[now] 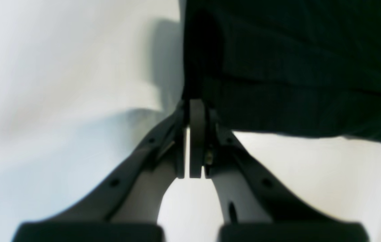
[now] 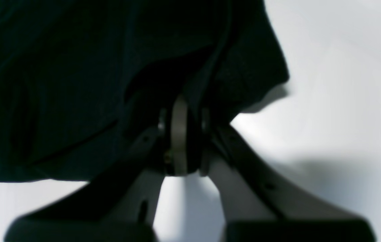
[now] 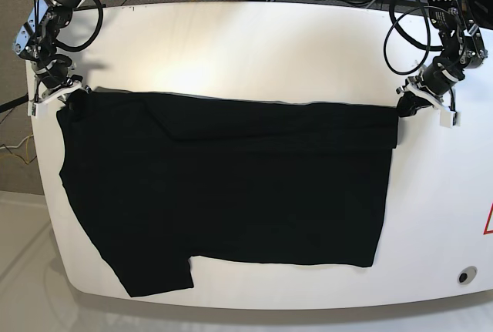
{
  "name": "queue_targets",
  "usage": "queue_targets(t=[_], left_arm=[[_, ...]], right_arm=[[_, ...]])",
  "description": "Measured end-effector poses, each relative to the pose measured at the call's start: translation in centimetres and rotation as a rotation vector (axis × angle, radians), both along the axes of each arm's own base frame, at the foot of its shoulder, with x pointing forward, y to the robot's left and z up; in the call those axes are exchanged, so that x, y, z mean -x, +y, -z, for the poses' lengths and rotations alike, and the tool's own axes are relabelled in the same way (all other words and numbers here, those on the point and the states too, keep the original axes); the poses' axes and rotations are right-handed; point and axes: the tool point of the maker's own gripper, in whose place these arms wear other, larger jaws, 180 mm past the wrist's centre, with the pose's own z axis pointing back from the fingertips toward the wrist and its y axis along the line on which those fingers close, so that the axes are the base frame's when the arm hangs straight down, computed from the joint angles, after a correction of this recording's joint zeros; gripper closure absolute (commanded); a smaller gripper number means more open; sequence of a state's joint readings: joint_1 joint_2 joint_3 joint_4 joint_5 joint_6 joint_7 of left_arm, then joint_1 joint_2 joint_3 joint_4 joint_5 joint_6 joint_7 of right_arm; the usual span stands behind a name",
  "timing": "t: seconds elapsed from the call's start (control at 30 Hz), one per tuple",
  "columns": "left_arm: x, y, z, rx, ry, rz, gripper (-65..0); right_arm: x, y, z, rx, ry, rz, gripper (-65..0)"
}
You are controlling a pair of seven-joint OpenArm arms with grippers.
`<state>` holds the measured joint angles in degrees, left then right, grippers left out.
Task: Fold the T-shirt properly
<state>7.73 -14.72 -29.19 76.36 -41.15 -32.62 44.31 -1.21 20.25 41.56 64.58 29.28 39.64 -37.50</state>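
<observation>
The black T-shirt (image 3: 231, 186) lies spread on the white table (image 3: 254, 47), a sleeve hanging toward the front left edge. Its far edge runs taut between both grippers, and a strip is folded over along the right part. My left gripper (image 3: 406, 105) is at the shirt's far right corner. In the left wrist view, that gripper (image 1: 195, 107) is shut, pinching the edge of the T-shirt (image 1: 294, 67). My right gripper (image 3: 68, 99) holds the far left corner. In its wrist view, the gripper (image 2: 180, 107) is shut, with the T-shirt (image 2: 59, 84) bunched around its tips.
Black cables (image 3: 400, 31) loop from the arm at the back right. A red triangle mark (image 3: 488, 220) and a small round hole (image 3: 462, 276) sit near the table's front right edge. The table's rounded front edge runs just below the shirt's hem.
</observation>
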Motion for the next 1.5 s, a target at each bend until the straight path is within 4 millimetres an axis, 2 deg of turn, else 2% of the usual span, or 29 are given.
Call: queue_targets(t=[0.13, 0.4, 0.53, 0.63, 0.83, 1.0, 1.1, 1.23, 1.37, 1.5], left_arm=[[0.8, 0.2, 0.4, -0.008, 0.016, 0.007, 0.0], [2.6, 1.2, 0.9, -0.045, 0.052, 0.017, 0.0], [3.0, 1.1, 1.0, -0.047, 0.061, 0.022, 0.0], [2.9, 1.0, 0.9, -0.045, 0.057, 0.030, 0.0], [3.1, 1.8, 0.6, -0.060, 0.056, 0.024, 0.0], [3.9, 3.2, 0.2, -0.051, 0.048, -0.028, 0.0], [4.6, 3.7, 0.5, -0.059, 0.066, -0.035, 0.0], [4.4, 3.4, 0.5, -0.052, 0.065, -0.031, 0.0], [3.5, 2.7, 0.3, -0.038, 0.047, -0.020, 0.0], [3.1, 2.8, -0.3, -0.043, 0.021, -0.024, 0.0]], right_arm=[[0.9, 0.1, 0.1, 0.004, 0.010, -0.005, 0.0], [5.3, 0.5, -0.3, 0.096, 0.089, -0.080, 0.0], [6.1, 0.9, -1.0, 0.155, 0.120, -0.123, 0.0], [5.9, 1.2, -1.8, 0.178, 0.104, -0.144, 0.0], [6.5, 1.4, -1.8, 0.185, 0.118, -0.150, 0.0], [8.5, 1.2, -2.3, 0.161, 0.097, -0.101, 0.0], [10.2, 1.0, -1.5, 0.157, 0.149, -0.087, 0.0], [10.5, 0.5, -1.6, 0.143, 0.138, -0.042, 0.0], [9.8, -0.3, -2.4, 0.143, 0.099, -0.008, 0.0], [9.3, -0.6, -2.6, 0.144, 0.076, 0.000, 0.0]])
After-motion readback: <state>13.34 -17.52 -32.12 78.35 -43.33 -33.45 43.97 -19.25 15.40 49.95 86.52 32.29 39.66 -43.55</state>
